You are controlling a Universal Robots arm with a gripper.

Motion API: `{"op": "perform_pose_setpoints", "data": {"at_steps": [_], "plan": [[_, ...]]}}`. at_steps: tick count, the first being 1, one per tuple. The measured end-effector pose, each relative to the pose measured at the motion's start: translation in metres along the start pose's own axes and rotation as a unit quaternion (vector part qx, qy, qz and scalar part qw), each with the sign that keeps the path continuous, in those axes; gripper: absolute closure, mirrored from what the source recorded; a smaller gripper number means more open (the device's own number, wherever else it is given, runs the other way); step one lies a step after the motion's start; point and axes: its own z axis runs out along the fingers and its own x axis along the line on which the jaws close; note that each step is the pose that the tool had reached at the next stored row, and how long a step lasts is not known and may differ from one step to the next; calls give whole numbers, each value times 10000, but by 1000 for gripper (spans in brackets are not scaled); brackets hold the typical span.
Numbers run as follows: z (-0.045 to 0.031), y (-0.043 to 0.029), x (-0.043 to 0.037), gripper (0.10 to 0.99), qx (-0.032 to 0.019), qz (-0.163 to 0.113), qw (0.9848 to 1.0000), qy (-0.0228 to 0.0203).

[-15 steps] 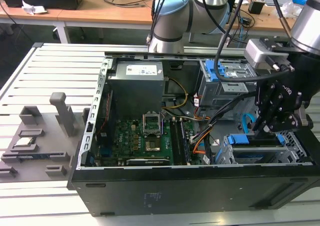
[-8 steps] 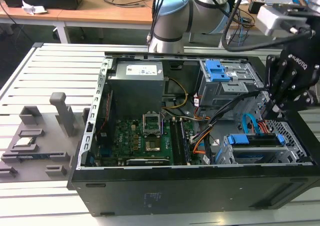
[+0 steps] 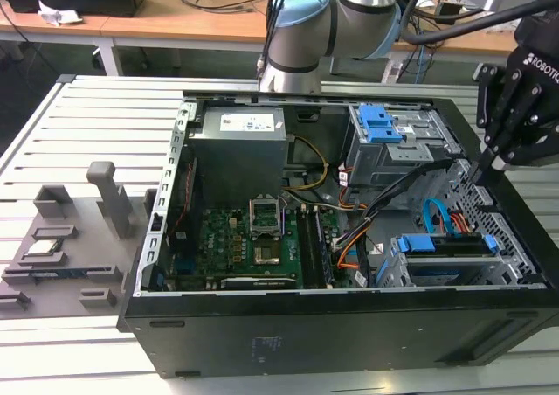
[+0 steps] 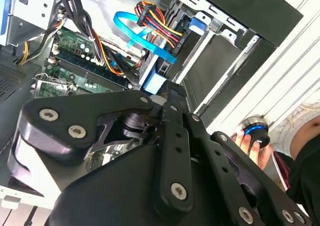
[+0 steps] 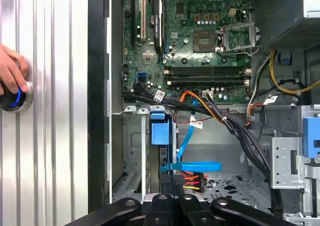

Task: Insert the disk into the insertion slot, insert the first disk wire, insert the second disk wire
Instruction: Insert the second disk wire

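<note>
A black computer case (image 3: 262,343) is laid on its side on a slatted metal table (image 3: 79,115), with its side taken off. A green board (image 3: 253,238) can be seen inside it.

The disk (image 3: 445,245) is found in the corner of the case on the exterior view's right. It is sat inside the insertion slot (image 3: 410,277), the low silver cage with little holes. Its blue frame is seen from the edge in the first wrist view (image 5: 160,133) and in the second wrist view (image 4: 152,81).

2 wires are run to the end of the disk. 1 is a flat blue wire (image 5: 192,165), bent in a loop. The other is a bunch of red, yellow and black wires (image 5: 192,178) with a black plug. Both look pushed in, but this cannot be told for sure.

The gripper (image 3: 476,172) is held above the case, clear of the disk and the 2 wires. Its fingers (image 4: 172,98) are pressed together, and nothing is seen between them.

A taller grey cage (image 3: 389,155) with a blue latch is stood further back.

On the table beside the case, a round button (image 5: 12,98) with a blue light is touched by a person's hand (image 5: 10,71).
</note>
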Motion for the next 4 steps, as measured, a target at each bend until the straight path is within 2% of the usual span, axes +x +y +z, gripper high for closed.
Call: {"op": "perform_pose_setpoints", "data": {"at_steps": [4], "plan": [[-1, 0, 0, 980, 0, 0, 10000, 0]]}}
